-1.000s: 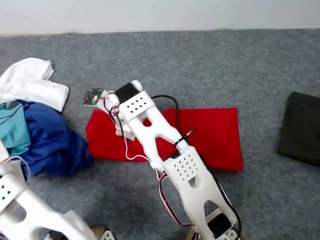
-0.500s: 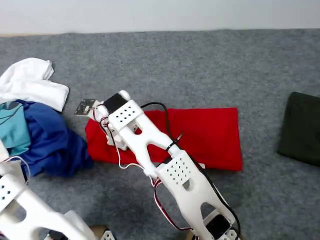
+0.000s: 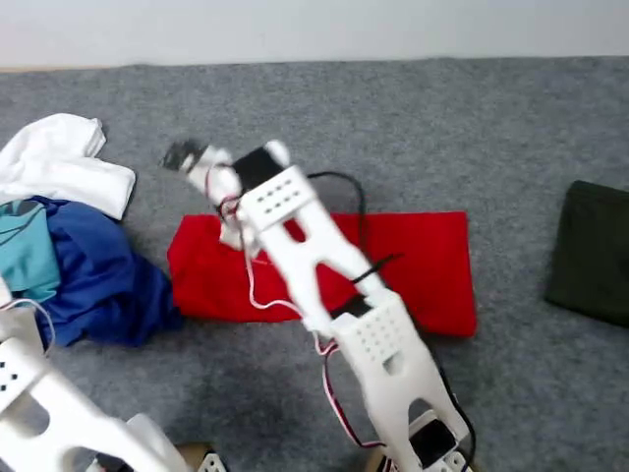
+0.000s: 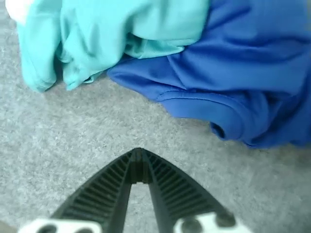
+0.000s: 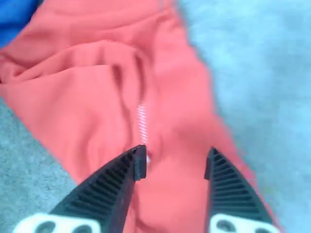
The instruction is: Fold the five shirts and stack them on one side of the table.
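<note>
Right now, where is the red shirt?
In the high view, the red shirt lies mid-table between the blue shirt and the dark folded shirt, beneath the right tool.

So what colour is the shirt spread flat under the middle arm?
Red. The shirt shows best in the high view.

A lab-like bench: grey felt table [image 3: 472,118] against white wall [image 3: 314,29].

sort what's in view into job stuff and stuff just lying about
Job:
red shirt
blue shirt
teal shirt
white shirt
dark green shirt
right gripper, open over the red shirt

Just there:
grey table cover
</note>
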Controlling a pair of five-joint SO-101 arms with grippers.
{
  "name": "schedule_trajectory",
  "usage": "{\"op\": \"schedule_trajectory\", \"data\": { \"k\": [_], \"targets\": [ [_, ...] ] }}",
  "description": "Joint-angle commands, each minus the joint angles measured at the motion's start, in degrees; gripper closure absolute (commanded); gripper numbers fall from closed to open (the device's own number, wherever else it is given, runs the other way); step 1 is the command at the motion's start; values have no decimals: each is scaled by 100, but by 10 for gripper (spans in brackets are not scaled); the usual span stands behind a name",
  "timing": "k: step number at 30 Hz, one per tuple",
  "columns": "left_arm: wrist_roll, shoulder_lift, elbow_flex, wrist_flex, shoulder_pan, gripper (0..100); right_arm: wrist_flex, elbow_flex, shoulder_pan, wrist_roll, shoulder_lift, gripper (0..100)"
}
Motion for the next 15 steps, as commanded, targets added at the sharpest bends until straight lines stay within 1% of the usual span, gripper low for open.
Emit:
{"op": "schedule_trajectory", "data": {
  "k": [1, 4, 7, 9, 12, 15],
  "targets": [
    [-35, -149, -558, 422, 440, 995, 242, 88, 312, -264, -989, 768],
    [-9, -149, -980, 782, 818, 995, 242, 642, 558, -466, -1569, 768],
    [-9, -149, -1270, 1064, 1152, 995, 242, 1556, 813, -519, -2211, 768],
    [-9, -149, -1411, 1240, 1310, 995, 242, 2198, 1033, -695, -2659, 768],
    [-18, -149, -1525, 1433, 1380, 995, 233, 3165, 1464, -932, -3336, 768],
    [-35, -149, -1534, 1591, 1363, 995, 224, 4035, 1842, -1398, -3899, 768]
  ]
}}
